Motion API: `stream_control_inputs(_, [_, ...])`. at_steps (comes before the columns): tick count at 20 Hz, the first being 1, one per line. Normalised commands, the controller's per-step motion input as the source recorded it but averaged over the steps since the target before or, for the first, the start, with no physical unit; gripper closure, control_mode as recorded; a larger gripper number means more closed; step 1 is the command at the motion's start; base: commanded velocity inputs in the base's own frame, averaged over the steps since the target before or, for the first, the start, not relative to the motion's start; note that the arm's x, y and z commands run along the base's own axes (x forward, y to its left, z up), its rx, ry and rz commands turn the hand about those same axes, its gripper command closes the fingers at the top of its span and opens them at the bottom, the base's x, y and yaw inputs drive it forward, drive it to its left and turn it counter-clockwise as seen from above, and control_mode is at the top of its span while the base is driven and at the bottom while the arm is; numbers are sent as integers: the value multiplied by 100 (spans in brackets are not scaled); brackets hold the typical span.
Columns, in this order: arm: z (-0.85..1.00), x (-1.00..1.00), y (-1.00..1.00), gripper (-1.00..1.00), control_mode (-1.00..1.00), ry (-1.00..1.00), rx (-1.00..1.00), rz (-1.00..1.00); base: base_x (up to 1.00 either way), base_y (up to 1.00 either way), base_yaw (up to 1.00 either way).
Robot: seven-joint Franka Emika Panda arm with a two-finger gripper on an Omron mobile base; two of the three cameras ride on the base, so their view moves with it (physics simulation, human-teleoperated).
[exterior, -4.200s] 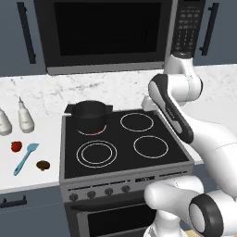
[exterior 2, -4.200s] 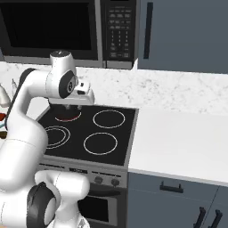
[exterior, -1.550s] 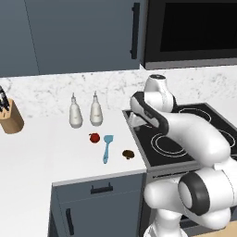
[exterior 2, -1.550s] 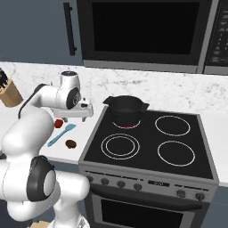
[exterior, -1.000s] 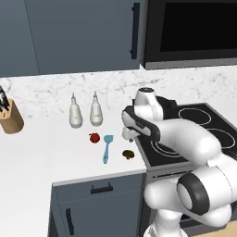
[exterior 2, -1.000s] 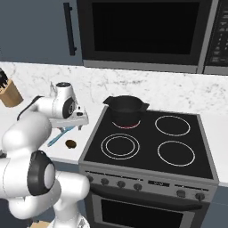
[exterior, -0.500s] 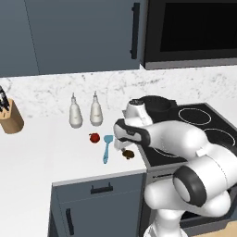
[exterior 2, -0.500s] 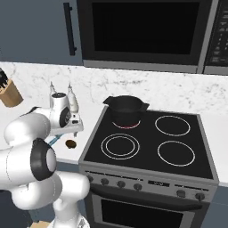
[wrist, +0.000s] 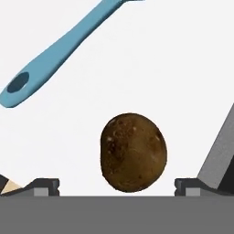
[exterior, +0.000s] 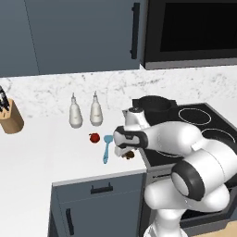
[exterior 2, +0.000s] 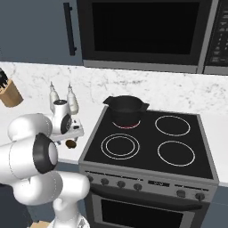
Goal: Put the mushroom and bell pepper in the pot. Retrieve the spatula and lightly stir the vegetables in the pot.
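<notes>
Left base view. My gripper (exterior: 126,152) sits at the centre of the frame, lowered over the mushroom (exterior: 129,155), which lies on the white table (exterior: 46,152) just beside the stove (exterior: 194,127) edge. I judge this posture to be the approach for the first pick. The spatula (exterior: 106,148) lies just left of the mushroom, blade toward the wall, and the bell pepper (exterior: 94,137) rests further left, near the blade. The pot (exterior: 152,105) stands on the rear left burner, above and right of my hand. Two bottles (exterior: 85,111) stand behind the pepper, well clear of my path. A knife block (exterior: 10,118) stands at the left edge of the frame.

Right base view. The pot (exterior 2: 126,108) is at centre, on its burner, with open stove surface around it. The mushroom (exterior 2: 71,144) shows under my hand at centre left, close to the table's front edge. The lift route toward the pot looks unobstructed.

Hand view. The mushroom (wrist: 133,158) sits low in the centre, between my two fingertips (wrist: 43,186); my jaws stand fully apart, touching nothing. The spatula handle (wrist: 55,54) runs across the upper left, separate from the mushroom. The dark stove side (wrist: 219,155) rises at the lower right, so room is tighter there.
</notes>
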Motion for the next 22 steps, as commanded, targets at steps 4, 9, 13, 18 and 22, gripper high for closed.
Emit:
stream_control_inputs(4, [-36, 6, 8, -100, -100, 0, 0, 4, 0, 0, 0])
stream_control_inputs(9, [-23, 13, 1, -100, -100, 0, 0, 4, 0, 0, 0])
stream_control_inputs(13, [-19, 16, 0, -100, -100, 0, 0, 3, 0, 0, 0])
stream_control_inputs(18, [-22, 15, 9, 100, -100, 0, 0, 1, 0, 0, 0])
stream_control_inputs(22, [-4, 3, 2, 100, -100, 0, 0, 0, 0, 0, 0])
